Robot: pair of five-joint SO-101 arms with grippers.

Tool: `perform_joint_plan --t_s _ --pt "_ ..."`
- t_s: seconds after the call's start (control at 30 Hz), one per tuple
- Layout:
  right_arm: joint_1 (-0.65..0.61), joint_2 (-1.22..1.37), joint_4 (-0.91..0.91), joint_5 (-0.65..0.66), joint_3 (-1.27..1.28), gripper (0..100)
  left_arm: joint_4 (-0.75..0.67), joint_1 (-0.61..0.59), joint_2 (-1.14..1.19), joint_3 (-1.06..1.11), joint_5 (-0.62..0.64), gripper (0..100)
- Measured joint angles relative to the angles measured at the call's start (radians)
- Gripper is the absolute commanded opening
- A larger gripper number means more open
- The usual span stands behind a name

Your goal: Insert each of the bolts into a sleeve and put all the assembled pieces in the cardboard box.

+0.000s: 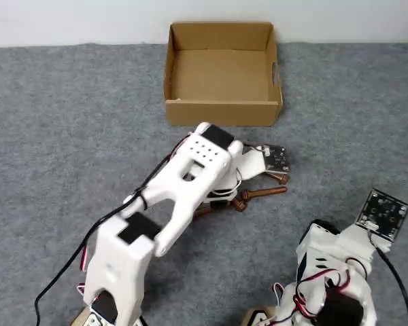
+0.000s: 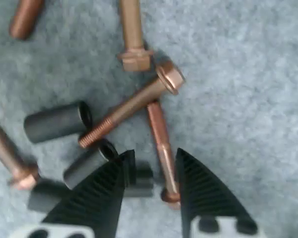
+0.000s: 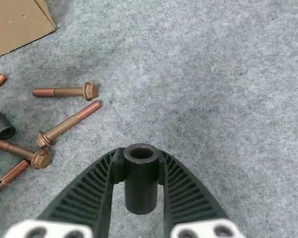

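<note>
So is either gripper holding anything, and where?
The right gripper clamps a black sleeve by its sides, near one end; the left gripper is open, holding nothing.

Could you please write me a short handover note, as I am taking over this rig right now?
Left pincer: open, low over the pile of bolts and loose sleeves, one bolt lying between its fingers.
Right pincer: shut on one sleeve, with no bolt in it.
Cardboard box: empty.
Done: one sleeve is in hand.
Left: put every bolt into a sleeve, then place all the assembled pieces in the box.
</note>
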Motion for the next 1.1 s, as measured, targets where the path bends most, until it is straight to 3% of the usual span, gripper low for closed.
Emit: perform_joint_plan --t_s 0.47,1.1 --pt "0.0 0.0 0.0 0.0 0.006 0.9 0.023 0.006 0.296 -0.353 -0.009 14" --pt "0.0 0.0 0.0 0.0 0.006 0.9 0.021 0.084 0.33 -0.377 -0.012 14"
